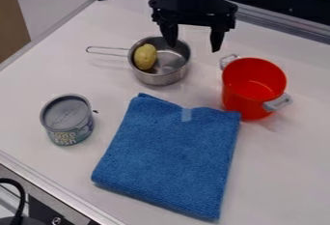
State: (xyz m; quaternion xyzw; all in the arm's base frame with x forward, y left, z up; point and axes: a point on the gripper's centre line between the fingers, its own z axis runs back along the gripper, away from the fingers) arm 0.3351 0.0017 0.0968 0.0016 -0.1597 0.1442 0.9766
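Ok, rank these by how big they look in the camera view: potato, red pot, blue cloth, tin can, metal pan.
Largest to smallest:
Blue cloth
Red pot
Metal pan and tin can, too close to rank
Potato

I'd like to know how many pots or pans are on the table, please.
2. A metal saucepan sits just below the gripper in the picture, holding a yellow potato-like item; a red pot stands to its right, by the blue cloth's upper right corner.

Pale printed lettering on the can
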